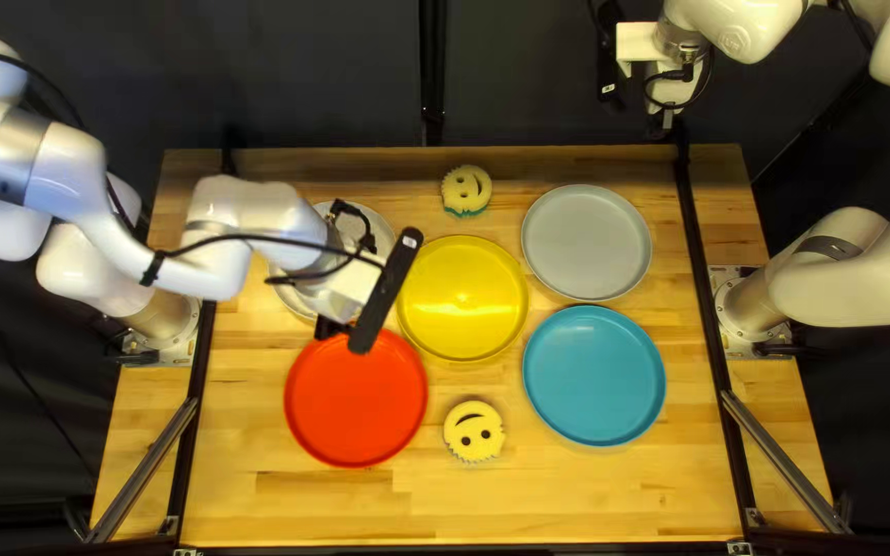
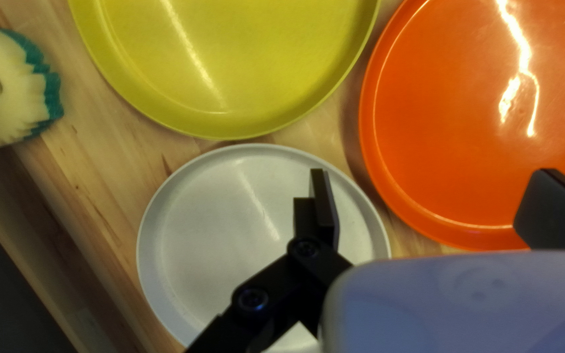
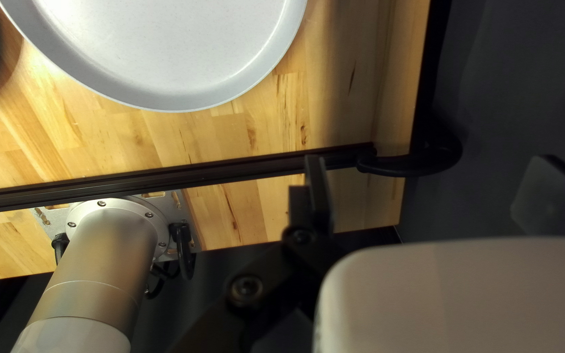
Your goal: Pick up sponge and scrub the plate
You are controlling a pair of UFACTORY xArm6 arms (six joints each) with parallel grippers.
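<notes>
Above the white plate [image 2: 210, 216] and red plate [image 1: 355, 412], hanging with the left gripper [image 2: 433, 175] spread wide, gripping nothing. Reaching too low for the near sponge [image 1: 474, 431], right of the red plate, could clip its rim. Closing off-centre on the far sponge [image 1: 467, 190], behind the yellow plate [image 1: 463, 299], might push it off the table [image 1: 569, 515]. Farther off, holding the right gripper [image 3: 431, 163] open, empty. Hard to make out: the white plate under the left arm [image 1: 244, 211]; the far sponge, cut off in the left wrist view.

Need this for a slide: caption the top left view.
Left arm above white plate, smiley sponge between red plate and blue plate.
</notes>
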